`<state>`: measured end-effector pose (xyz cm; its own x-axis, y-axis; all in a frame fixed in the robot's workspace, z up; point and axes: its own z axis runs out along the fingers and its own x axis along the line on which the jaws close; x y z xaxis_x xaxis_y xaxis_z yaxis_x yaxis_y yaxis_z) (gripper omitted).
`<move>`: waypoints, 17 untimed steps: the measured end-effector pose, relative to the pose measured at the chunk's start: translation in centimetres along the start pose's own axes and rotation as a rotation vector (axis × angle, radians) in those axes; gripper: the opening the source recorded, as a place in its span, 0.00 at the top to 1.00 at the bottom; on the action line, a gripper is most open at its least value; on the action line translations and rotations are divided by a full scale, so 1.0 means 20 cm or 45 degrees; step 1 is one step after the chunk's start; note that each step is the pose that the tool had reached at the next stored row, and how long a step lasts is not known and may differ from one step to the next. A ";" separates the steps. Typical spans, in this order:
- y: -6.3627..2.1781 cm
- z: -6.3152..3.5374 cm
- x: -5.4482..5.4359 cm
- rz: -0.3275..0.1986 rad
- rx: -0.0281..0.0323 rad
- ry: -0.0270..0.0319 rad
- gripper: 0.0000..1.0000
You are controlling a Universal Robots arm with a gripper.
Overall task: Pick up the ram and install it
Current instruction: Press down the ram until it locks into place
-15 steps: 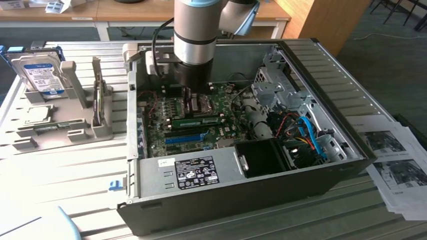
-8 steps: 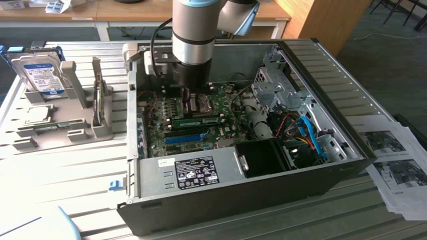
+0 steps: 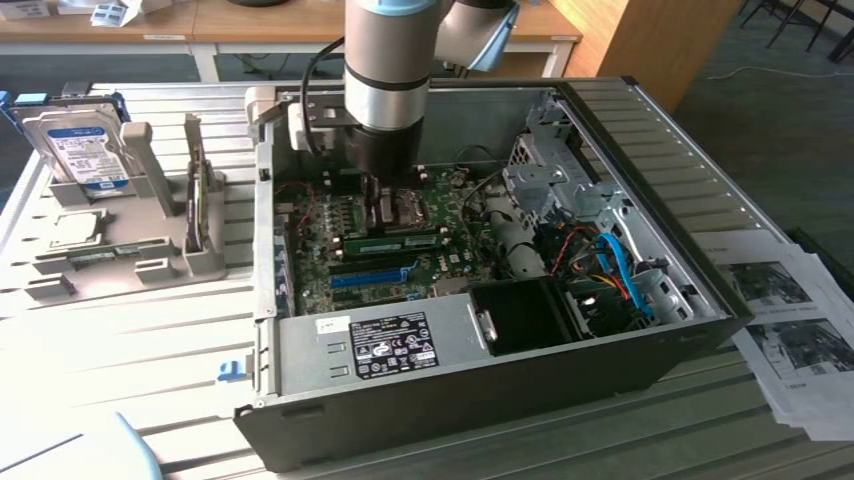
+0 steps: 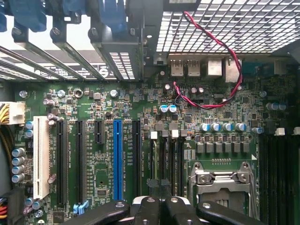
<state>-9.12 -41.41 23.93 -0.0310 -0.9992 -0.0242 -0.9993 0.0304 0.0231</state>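
Note:
The ram is a narrow green stick with dark chips. It lies along a slot on the motherboard inside the open computer case, between the CPU socket and a blue slot. My gripper reaches down into the case just above and behind the ram. In the wrist view its black fingers are pressed together, shut, over the long narrow slots beside the CPU socket. Nothing shows between the fingers. Whether the tips touch the ram I cannot tell.
A silver hard drive stands in a grey holder at the exterior view's left. The power supply fills the case's near side, and drive bays with blue cables its right. Printed papers lie beside the case. A red-black wire loops near the rear grille.

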 end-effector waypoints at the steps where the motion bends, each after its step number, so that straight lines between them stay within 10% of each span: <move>1: 0.000 0.002 0.00 0.000 -0.0002 0.0000 0.91; 17: -0.001 0.022 0.00 0.000 -0.0027 -0.0002 0.91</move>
<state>-9.11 -41.41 23.50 -0.0309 -0.9992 -0.0244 -0.9992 0.0303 0.0252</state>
